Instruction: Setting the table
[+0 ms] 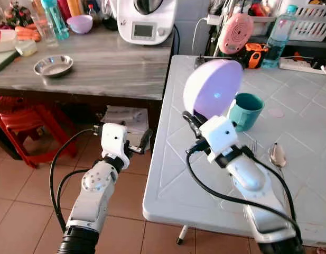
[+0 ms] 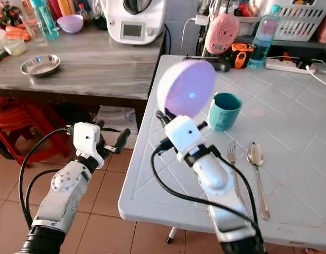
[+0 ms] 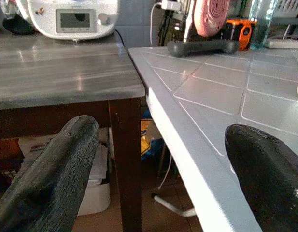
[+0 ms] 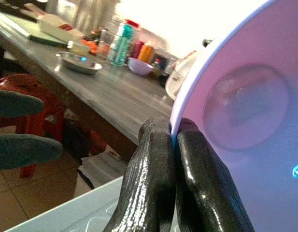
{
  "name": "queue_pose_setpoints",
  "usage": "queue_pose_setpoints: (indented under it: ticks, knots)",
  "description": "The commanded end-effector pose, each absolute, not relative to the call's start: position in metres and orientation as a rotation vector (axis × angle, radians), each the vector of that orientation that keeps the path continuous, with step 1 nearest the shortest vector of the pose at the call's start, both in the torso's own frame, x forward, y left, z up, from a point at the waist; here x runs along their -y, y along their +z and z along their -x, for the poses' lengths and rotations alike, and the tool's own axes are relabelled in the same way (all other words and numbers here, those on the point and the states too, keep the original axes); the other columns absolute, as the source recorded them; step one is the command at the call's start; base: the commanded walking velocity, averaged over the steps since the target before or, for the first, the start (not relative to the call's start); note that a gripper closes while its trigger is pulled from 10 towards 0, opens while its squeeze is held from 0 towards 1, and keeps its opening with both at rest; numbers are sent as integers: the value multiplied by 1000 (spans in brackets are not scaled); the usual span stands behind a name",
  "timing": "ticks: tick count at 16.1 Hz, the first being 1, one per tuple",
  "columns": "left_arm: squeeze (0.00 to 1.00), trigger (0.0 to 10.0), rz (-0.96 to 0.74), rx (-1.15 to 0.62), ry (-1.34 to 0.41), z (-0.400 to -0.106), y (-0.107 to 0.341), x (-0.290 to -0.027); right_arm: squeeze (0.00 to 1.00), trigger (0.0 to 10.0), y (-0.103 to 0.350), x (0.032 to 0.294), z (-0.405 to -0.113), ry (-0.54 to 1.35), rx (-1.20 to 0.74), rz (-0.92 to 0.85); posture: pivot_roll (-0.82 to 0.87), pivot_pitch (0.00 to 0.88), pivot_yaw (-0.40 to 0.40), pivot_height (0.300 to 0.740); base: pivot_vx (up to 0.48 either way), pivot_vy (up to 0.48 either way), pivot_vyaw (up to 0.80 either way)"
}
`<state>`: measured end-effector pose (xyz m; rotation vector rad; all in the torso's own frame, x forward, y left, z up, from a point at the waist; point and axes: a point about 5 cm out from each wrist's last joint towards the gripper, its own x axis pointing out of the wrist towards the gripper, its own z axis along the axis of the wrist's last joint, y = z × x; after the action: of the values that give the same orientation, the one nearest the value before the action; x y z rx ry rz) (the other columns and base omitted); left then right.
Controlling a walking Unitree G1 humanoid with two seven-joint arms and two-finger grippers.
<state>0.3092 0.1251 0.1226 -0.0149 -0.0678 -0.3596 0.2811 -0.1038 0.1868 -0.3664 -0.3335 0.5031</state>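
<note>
My right gripper point(image 1: 193, 117) is shut on the rim of a lilac bowl point(image 1: 213, 89), held on edge above the white table point(image 1: 173, 174); the black fingers point(image 4: 153, 179) pinch the rim of the lilac bowl point(image 4: 240, 111). Behind the bowl stands a teal cup point(image 1: 245, 111). A fork point(image 2: 231, 151) and a spoon point(image 2: 255, 157) lie on the table to the right of my forearm. My left gripper point(image 1: 137, 144) is open, hovering off the table's left edge over the floor; its fingers point(image 3: 52, 179) frame the table edge point(image 3: 187, 159).
A grey wooden counter point(image 1: 99, 63) at the left carries a steel dish point(image 1: 53, 65), a second lilac bowl point(image 1: 80, 24), bottles and a white kitchen machine point(image 1: 146, 21). Red stools point(image 1: 22, 121) stand under it. A water bottle point(image 1: 278, 37), a pink fan point(image 1: 235, 33) and a power strip point(image 1: 303, 65) sit at the table's back.
</note>
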Motion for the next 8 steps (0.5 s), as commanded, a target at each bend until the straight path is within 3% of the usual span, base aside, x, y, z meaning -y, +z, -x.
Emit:
queue_pose_setpoints:
  ticks: [1,3,8]
  knots:
    - [0,10000,4,68,-356,-311,122,-127,0,10000,193,107,-279,475,339,368,-64,3,17,740,0,262,-463]
    - [0,10000,4,81,-350,-313,122,-126,0,10000,189,109,-274,454,296,333,-55,0,16,740,0,317,-447]
    - [0,10000,0,94,-345,-316,126,-129,0,10000,186,108,-275,441,276,325,-50,0,25,740,0,371,-776]
